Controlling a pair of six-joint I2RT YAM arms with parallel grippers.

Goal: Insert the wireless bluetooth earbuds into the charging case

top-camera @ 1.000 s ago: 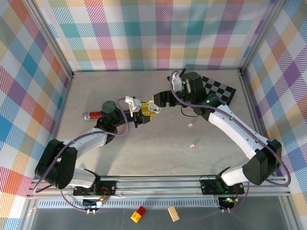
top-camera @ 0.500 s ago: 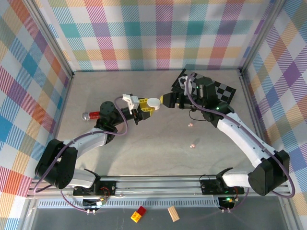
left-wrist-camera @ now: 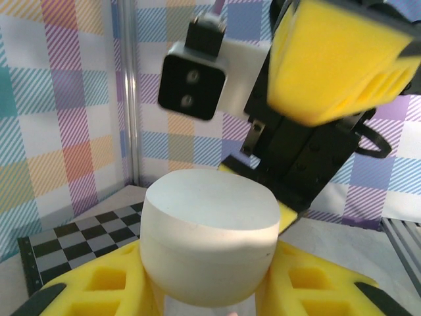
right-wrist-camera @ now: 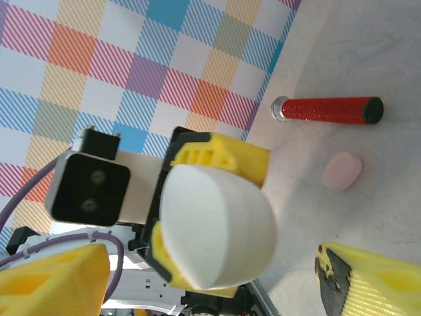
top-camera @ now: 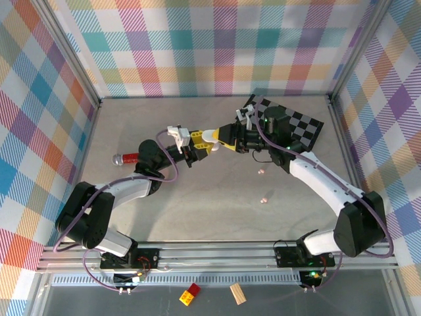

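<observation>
Above the tabletop (top-camera: 164, 204) your left hand (top-camera: 201, 146) clamps the charging case (top-camera: 209, 137), right hand (top-camera: 222, 137) spread wide nearby; the tiny earbuds (top-camera: 261, 171) look light and slippery, so pinch their sides.

Multicolour plaid walls (top-camera: 210, 46), grey tabletop (top-camera: 197, 217), alu corner posts (top-camera: 75, 59); front rail (top-camera: 217, 253)

Grey table (top-camera: 197, 217) carries a red tube (top-camera: 128, 158), checkered mat (top-camera: 308, 127), 2 earbuds (top-camera: 265, 198).
</observation>
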